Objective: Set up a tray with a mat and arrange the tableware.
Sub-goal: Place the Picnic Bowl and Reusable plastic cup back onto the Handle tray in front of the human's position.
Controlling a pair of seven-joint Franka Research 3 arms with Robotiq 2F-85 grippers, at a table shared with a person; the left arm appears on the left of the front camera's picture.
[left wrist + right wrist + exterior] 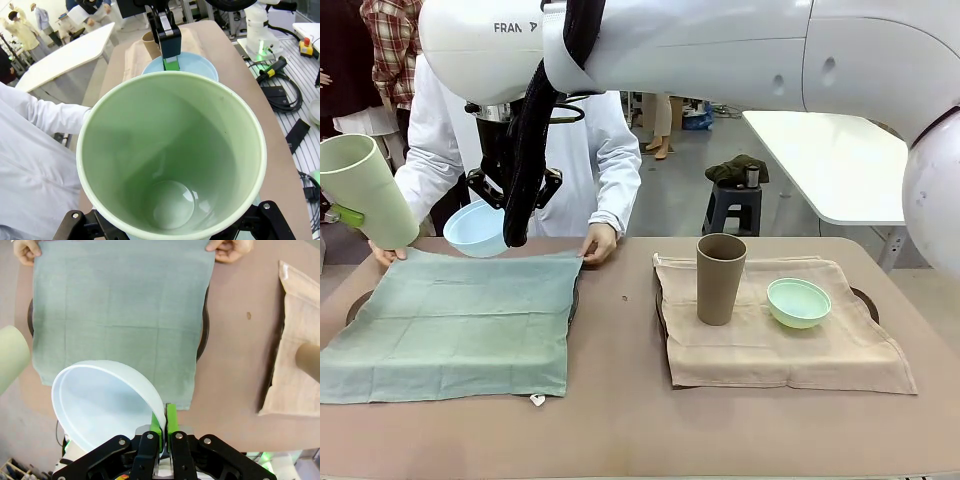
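Placement step: the right gripper [161,426], clamped on the light blue bowl's [476,230] rim, and the left gripper [350,215], gripping the pale green tumbler [365,188], hover at left of frame above the green mat [455,322]. The person's hands [600,241] pin the mat's far edge. Next, both pieces likely need lowering onto it.

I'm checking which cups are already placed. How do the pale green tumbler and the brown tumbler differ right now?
The pale green tumbler is held tilted in the air by the left gripper, above the green mat; the brown tumbler stands upright on the beige mat, with no gripper on it. The brown tumbler has a mint bowl beside it. Both are tall, tapered and empty-looking.
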